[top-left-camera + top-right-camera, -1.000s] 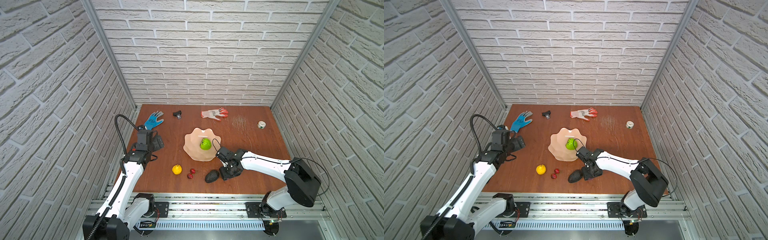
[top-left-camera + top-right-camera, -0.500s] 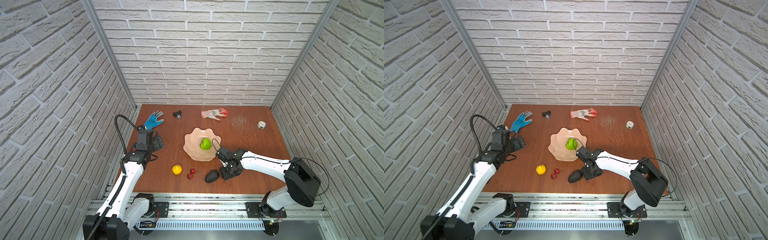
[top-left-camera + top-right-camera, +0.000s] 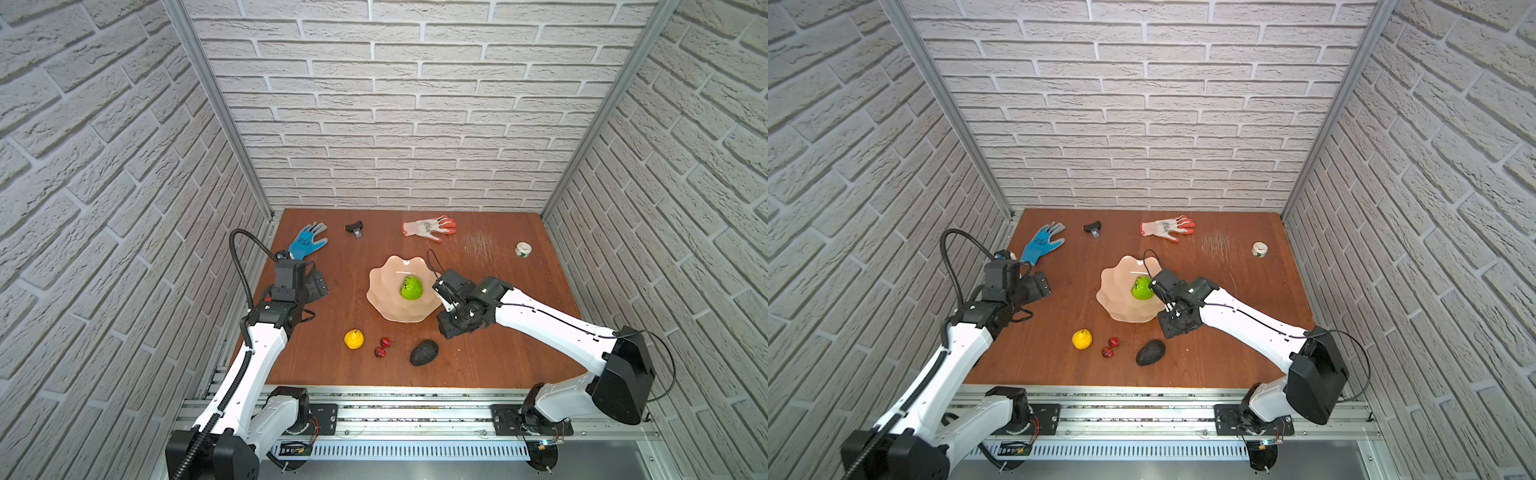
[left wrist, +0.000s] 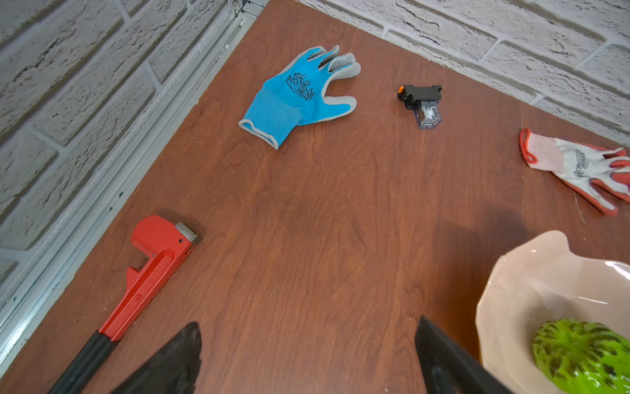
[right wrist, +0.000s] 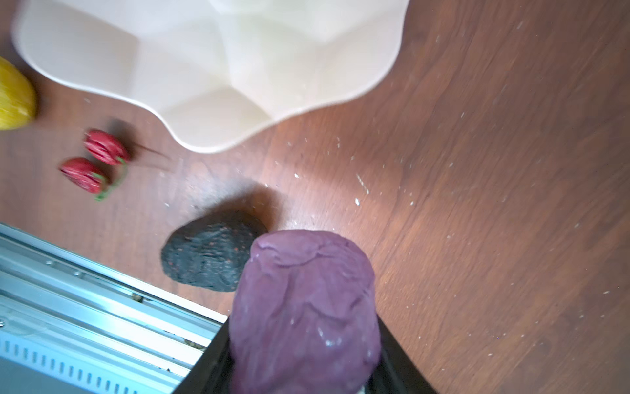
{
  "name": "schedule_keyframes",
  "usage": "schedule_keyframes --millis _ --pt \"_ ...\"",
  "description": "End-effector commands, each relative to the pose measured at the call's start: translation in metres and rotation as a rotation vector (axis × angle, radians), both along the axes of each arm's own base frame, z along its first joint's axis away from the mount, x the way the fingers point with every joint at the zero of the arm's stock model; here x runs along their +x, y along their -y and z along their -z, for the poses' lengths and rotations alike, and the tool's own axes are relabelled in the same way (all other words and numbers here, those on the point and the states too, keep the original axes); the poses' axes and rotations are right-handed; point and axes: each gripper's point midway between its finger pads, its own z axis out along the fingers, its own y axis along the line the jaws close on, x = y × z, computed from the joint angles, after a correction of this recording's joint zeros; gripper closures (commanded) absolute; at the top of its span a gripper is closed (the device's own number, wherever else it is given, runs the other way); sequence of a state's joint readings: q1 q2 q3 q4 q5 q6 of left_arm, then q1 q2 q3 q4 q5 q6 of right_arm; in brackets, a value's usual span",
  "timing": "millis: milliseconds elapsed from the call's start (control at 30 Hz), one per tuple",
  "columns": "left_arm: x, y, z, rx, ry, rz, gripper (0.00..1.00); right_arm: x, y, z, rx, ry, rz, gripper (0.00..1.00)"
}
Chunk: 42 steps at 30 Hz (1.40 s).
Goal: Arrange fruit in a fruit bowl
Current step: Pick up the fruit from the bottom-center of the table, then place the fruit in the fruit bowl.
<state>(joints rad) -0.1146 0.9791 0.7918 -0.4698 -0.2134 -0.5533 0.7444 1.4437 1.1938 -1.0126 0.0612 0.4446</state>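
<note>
Your right gripper (image 5: 306, 370) has its jaws half shut on the purple fruit (image 5: 306, 290), gripping it for the ride. The fruit bowl (image 5: 211, 78) sits just ahead of those jaws, so lift over its wavy rim. The green fruit (image 3: 411, 288) lies inside, with room around it. The avocado (image 5: 211, 256) lies just beside the jaws. Your left gripper (image 4: 306, 361) is wide open and empty.

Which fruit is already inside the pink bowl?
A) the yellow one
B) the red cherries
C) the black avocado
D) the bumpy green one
D: the bumpy green fruit lies inside the fruit bowl, while the yellow fruit, cherries and avocado lie outside it.
</note>
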Motion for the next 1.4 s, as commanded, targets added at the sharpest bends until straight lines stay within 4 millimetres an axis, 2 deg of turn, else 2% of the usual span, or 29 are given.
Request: schedule_keyframes --millis 0,133,267,433,533,600,733,867,1100,1367 --pt "-0.001 -0.002 -0.006 0.015 0.032 -0.008 0.03 0.014 -0.005 -0.024 -0.005 0.042 -0.044 0.51" --pt "-0.004 -0.003 -0.007 0.016 0.039 -0.012 0.03 0.048 -0.037 -0.05 0.053 0.12 -0.099 0.51" --pt "-0.008 -0.002 -0.006 0.0 0.04 -0.014 0.03 0.079 -0.074 -0.052 0.093 0.144 -0.176 0.51" --pt "-0.012 -0.003 -0.004 -0.012 0.042 -0.025 0.03 0.113 -0.115 -0.045 0.135 0.159 -0.247 0.51" --pt "-0.013 -0.003 -0.004 -0.024 0.045 -0.031 0.03 0.127 -0.131 -0.036 0.142 0.146 -0.268 0.51" --pt "-0.014 -0.003 -0.003 -0.027 0.045 -0.034 0.03 0.132 -0.14 -0.016 0.135 0.11 -0.282 0.51" --pt "-0.015 -0.003 -0.002 -0.025 0.048 -0.035 0.03 0.145 -0.15 -0.002 0.146 0.115 -0.287 0.51" --pt "-0.014 -0.004 -0.002 -0.023 0.044 -0.036 0.03 0.157 -0.152 0.008 0.124 0.121 -0.284 0.5" --pt "-0.015 -0.006 -0.006 -0.009 0.05 -0.037 0.03 0.175 -0.149 0.023 0.059 0.149 -0.302 0.5" --pt "-0.019 -0.008 -0.008 -0.008 0.056 -0.046 0.03 0.184 -0.143 0.042 0.019 0.133 -0.306 0.49"
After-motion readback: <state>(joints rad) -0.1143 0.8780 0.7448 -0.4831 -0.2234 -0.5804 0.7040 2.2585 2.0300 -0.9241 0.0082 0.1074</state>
